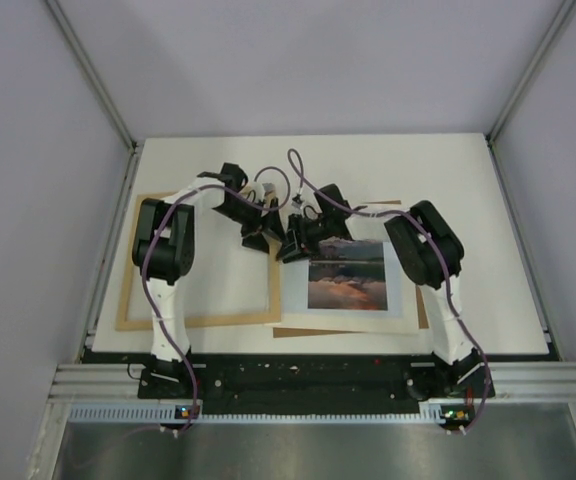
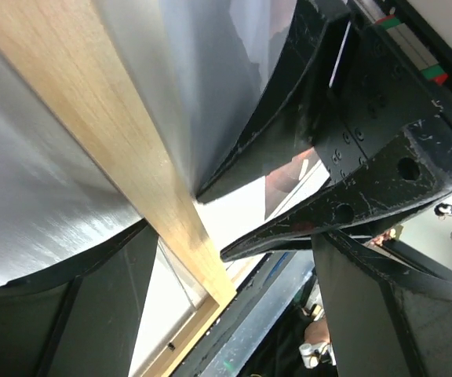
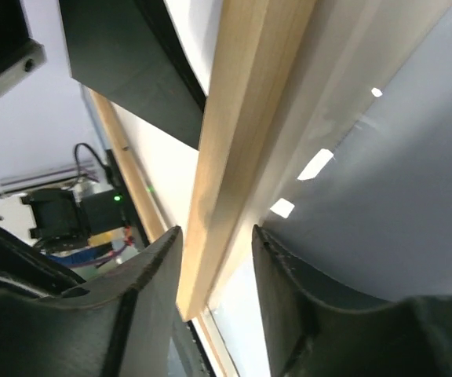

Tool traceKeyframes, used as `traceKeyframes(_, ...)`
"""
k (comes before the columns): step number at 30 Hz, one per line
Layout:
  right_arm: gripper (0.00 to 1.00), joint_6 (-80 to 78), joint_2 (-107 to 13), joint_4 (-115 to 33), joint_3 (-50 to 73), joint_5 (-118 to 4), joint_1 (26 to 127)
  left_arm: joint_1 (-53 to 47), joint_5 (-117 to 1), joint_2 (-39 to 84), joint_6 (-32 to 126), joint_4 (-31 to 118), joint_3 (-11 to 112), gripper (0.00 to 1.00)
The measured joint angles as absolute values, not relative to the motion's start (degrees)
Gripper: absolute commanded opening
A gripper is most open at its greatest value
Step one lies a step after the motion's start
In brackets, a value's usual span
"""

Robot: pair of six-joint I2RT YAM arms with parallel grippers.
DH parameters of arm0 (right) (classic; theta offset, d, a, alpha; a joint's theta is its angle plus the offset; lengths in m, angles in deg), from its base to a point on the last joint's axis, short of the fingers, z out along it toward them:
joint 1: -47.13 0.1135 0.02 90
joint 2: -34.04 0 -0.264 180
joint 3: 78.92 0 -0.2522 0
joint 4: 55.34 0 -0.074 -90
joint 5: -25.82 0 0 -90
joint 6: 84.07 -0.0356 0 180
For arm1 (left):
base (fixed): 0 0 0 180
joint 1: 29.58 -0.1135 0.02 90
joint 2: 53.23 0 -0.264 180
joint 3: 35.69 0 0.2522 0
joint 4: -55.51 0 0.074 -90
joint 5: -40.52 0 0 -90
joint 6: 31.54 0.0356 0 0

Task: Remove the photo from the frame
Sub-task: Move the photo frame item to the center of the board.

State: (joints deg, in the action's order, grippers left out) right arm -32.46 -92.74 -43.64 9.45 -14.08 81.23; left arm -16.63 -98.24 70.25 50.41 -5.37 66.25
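From the top camera I judge the job nearly done. The photo (image 1: 346, 273) lies face up on the desk at about 3 o'clock from centre, outside the frame (image 1: 218, 320), which occupies the 9 o'clock side. A brown backing board (image 1: 308, 331) shows from under the photo's near edge. My worry is the seam between them. The photo's 9 o'clock edge sits right against the frame's 3 o'clock rail, and I cannot tell whether it overlaps the wood or only touches it. Both arms meet at the frame's 1 o'clock corner. The right pincer (image 3: 214, 243) straddles the wooden rail, its fingers drawn in to barely more than the rail's width, and I cannot tell whether they truly pinch it. The left pincer (image 1: 258, 235) stands wider than the rail in its wrist view, the wood lying close to one finger with clear room beside the other, so I read it as holding nothing. If I shift the frame from here, the rail could drag the paper, crease that edge or push photo and board toward 3 o'clock. A loose hold on the right could let the wood slip and drop back onto the sheet. What looks like a glossy glazing sheet (image 3: 383, 196) sits beside the rail, and tilting the frame might let it slide out. The two pincers are also very near each other, so a careless retreat risks a knock or a snagged cable.
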Motion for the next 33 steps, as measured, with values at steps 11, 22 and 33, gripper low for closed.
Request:
traceKeyframes(11,0.52,-12.6,-79.6,-29.1,14.5,-20.9,75.5,-14.7,-81.6,69.5,50.9,-8.1,70.1,0.83)
traceKeyframes(22,0.52,-2.1,-75.9,-22.0,19.8,-26.3,74.8,-10.0,-65.1,69.5,53.7,-8.1,73.5,0.81)
traceKeyframes(33,0.53,1.9,-73.7,-19.3,21.3,-29.6,72.4,-8.3,-59.2,69.5,55.7,-8.0,73.6,0.65)
